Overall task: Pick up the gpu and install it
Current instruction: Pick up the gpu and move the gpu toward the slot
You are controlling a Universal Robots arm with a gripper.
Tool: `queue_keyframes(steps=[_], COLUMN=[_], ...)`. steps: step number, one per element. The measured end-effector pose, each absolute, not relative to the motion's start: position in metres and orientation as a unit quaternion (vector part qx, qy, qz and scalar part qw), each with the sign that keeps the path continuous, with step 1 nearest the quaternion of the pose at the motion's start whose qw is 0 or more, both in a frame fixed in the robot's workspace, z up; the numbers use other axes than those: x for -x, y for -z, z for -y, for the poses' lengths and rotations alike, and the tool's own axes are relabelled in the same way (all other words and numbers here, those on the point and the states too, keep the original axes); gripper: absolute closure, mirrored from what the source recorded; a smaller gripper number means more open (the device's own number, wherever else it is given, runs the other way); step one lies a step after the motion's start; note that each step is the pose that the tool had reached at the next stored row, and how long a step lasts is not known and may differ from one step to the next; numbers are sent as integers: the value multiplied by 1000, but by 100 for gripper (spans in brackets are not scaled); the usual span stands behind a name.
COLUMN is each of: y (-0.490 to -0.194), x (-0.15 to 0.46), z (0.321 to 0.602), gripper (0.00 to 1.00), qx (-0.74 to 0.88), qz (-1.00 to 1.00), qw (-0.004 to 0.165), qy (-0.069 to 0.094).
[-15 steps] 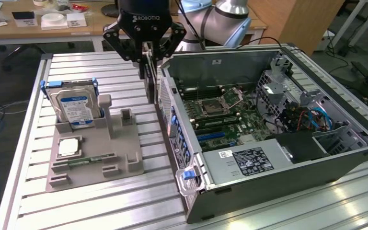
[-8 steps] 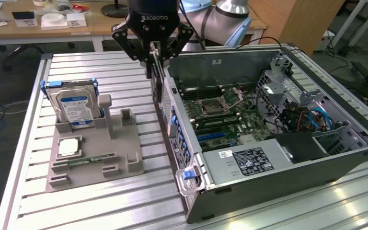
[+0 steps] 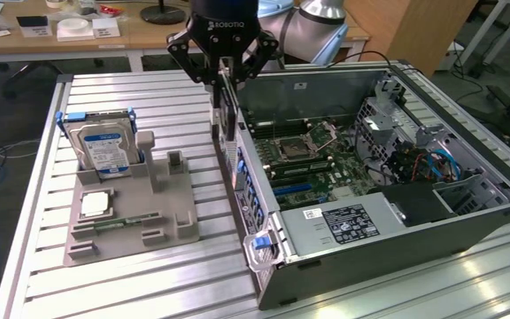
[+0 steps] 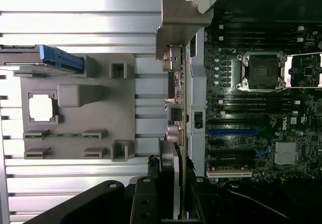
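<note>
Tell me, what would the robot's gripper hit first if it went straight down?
The gripper is shut on the thin green card with a silver bracket. Going down, that card would probably meet the grey computer case's back wall first; depth is unclear.

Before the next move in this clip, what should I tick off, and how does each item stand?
1. Tool shut on the gpu: ok.
2. gpu clear of the grey holder: ok.
3. gpu hanging upright: ok.
4. gpu over the blue slot: not ok, it hangs at the case wall.
5. Blue slot empty: ok.
6. gpu connector edge undamaged: cannot tell.
</note>
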State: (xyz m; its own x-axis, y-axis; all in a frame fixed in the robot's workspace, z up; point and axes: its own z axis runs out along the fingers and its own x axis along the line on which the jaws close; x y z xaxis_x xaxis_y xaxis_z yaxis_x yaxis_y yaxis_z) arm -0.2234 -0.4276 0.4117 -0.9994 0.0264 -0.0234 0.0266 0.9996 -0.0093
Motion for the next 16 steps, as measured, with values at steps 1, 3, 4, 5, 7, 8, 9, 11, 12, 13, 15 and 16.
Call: queue_keyframes(steps=[1, 3, 4, 5, 7, 8, 9, 11, 12, 13, 15, 16], y=[-412, -412, -412, -412, -412, -412, -412, -412, -412, -412, -412, -412], x=[222, 218, 217, 215, 211, 210, 208, 206, 205, 204, 201, 200], z=[428, 428, 428, 428, 428, 428, 428, 428, 428, 428, 428, 428], gripper=[72, 72, 72, 72, 72, 72, 72, 72, 72, 72, 72, 72], qx=[-13, -13, -13, -13, -13, -13, -13, -13, -13, -13, -13, -13], qz=[-1000, -1000, -1000, -1000, -1000, -1000, -1000, -1000, -1000, -1000, -1000, -1000], qw=[12, 12, 12, 12, 12, 12, 12, 12, 12, 12, 12, 12], qy=[5, 5, 5, 5, 5, 5, 5, 5, 5, 5, 5, 5])
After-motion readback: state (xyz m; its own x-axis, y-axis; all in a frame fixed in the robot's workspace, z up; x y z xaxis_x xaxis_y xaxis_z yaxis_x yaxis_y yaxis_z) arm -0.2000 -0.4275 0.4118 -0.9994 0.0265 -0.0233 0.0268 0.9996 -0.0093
